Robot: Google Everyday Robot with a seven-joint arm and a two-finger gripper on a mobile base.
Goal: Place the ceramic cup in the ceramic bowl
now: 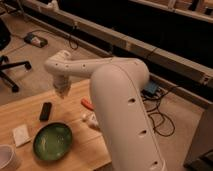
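Note:
The green ceramic bowl (52, 141) sits on the wooden table (30, 112), near its front. The white ceramic cup (7, 157) stands at the lower left corner, partly cut off by the frame edge, left of the bowl. My gripper (62, 92) hangs from the white arm (117, 100) above the table's far side, well above and behind the bowl and far from the cup. It holds nothing that I can see.
A black rectangular object (45, 111) lies behind the bowl. A flat white packet (21, 135) lies left of the bowl. An orange item (87, 103) and a white bottle-like object (90, 119) lie beside the arm. An office chair base (10, 72) stands on the floor at left.

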